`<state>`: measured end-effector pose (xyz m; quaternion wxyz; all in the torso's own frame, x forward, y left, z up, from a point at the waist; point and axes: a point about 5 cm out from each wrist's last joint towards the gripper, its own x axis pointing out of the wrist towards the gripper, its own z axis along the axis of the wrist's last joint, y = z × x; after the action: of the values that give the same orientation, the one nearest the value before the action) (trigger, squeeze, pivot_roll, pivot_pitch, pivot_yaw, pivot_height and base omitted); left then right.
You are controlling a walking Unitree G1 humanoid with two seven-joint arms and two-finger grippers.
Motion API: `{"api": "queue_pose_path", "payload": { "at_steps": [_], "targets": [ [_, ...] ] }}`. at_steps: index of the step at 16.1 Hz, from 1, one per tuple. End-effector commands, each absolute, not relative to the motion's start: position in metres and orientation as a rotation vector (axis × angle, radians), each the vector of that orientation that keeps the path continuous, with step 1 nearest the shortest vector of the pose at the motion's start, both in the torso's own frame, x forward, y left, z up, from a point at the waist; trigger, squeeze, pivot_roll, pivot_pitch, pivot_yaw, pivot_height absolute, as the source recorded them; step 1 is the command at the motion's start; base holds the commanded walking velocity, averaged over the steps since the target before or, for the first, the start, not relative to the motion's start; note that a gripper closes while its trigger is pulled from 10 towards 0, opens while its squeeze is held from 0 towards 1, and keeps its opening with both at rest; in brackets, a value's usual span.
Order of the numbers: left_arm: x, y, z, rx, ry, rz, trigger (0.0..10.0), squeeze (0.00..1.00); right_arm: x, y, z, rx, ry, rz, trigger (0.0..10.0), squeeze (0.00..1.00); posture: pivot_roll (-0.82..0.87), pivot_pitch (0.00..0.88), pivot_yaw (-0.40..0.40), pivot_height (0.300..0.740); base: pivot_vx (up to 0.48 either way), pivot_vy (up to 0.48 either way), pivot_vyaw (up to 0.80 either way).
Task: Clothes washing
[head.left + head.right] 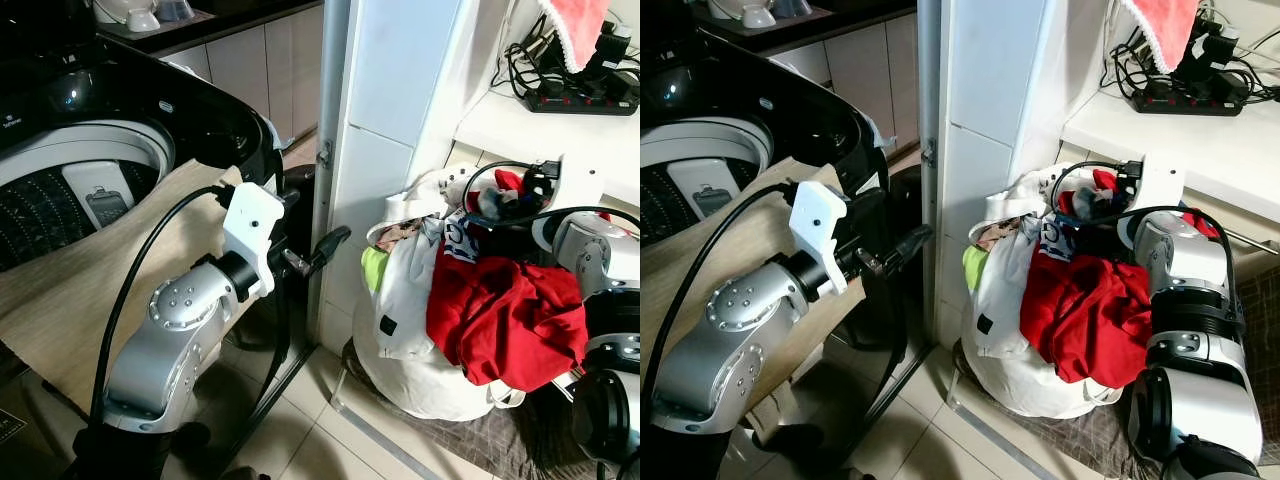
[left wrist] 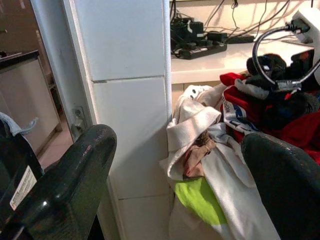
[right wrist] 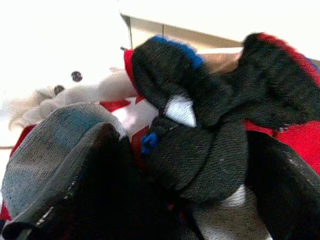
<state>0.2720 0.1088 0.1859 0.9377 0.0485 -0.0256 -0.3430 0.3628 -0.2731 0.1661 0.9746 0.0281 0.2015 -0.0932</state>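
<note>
Once your right gripper is closed on dark clothes in the pile, lift slowly; left gripper waits open.

Two black fingers of the left hand spread wide apart, framing a white tiled pillar. Just beside it, a heap of laundry: cream cloth, lime-green piece, red garment. Behind, a power strip and cables on a white shelf.
</note>
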Motion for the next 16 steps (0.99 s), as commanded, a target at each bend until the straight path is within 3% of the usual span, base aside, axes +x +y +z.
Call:
{"api": "queue_pose_path", "payload": {
  "at_steps": [1, 16],
  "targets": [
    [0.2692, 0.1062, 0.1891, 0.106, -0.064, -0.725, 10.0, 0.0, 0.3656, -0.277, 0.1743, 0.075, 0.376, -0.197, 0.0, 0.0, -0.09, 0.0, -0.041, 0.74, 0.0, 0.0, 0.0],
    [0.2622, 0.1023, 0.193, 0.076, -0.114, -0.825, 10.0, 0.0, 0.365, -0.2806, 0.1751, 0.072, 0.342, -0.23, 0.0, 0.0, -0.1, 0.0, -0.03, 0.74, 0.0, 0.0, 0.0]
  ]
}}
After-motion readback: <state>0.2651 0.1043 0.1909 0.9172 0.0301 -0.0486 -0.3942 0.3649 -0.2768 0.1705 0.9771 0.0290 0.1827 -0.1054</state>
